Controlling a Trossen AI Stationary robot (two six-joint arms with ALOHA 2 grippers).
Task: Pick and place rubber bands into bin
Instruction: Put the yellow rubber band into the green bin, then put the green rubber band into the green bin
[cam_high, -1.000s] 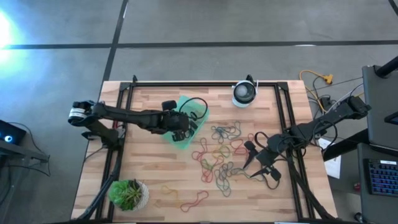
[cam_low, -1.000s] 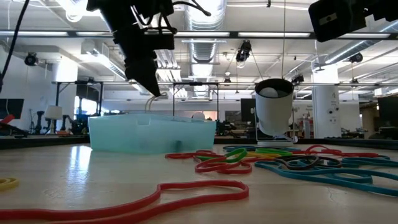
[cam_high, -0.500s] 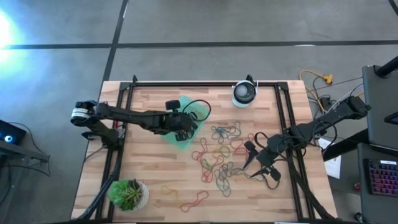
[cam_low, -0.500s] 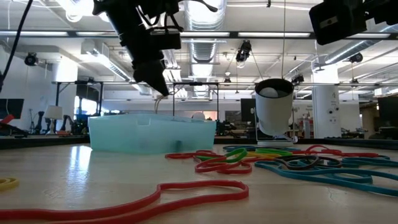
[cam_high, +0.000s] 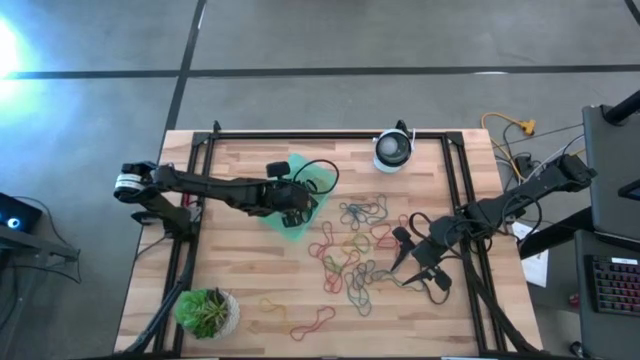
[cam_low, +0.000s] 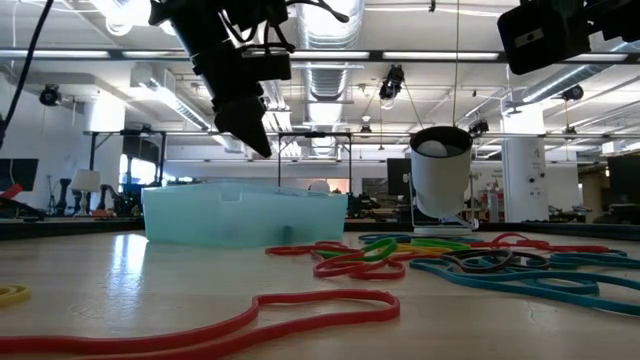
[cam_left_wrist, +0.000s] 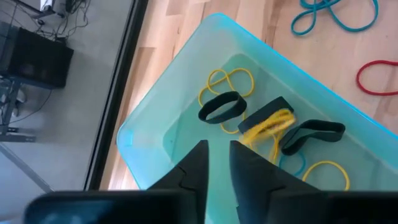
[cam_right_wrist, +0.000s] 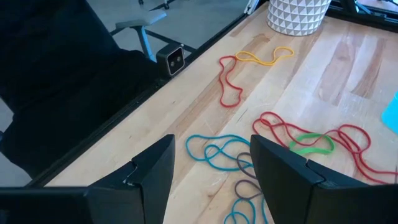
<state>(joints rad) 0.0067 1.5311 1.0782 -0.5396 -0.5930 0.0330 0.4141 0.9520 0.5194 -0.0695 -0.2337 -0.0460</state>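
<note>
The teal bin (cam_high: 303, 168) (cam_low: 245, 212) stands on the wooden table left of centre. Black and yellow rubber bands (cam_left_wrist: 267, 124) lie flat on its floor. Many coloured rubber bands (cam_high: 350, 245) (cam_low: 450, 255) (cam_right_wrist: 298, 140) lie loose on the table's middle. My left gripper (cam_high: 293, 205) (cam_low: 255, 145) (cam_left_wrist: 218, 165) hangs over the bin, fingers pointing down and a narrow gap apart, with nothing between them. My right gripper (cam_high: 398, 250) (cam_right_wrist: 211, 168) hovers open above the table, at the right side of the loose bands.
A white-and-black round device (cam_high: 392, 150) (cam_low: 440, 175) stands at the far edge. A potted plant (cam_high: 208, 312) sits at the near left corner. A long red band (cam_high: 312, 322) (cam_low: 250, 315) and a yellow one (cam_high: 272, 302) lie near the front edge.
My left gripper has shifted a little toward the table's right above the bin and tipped slightly. A thin yellowish strand that hung below its fingertips over the bin in the earlier low views is gone from there now.
</note>
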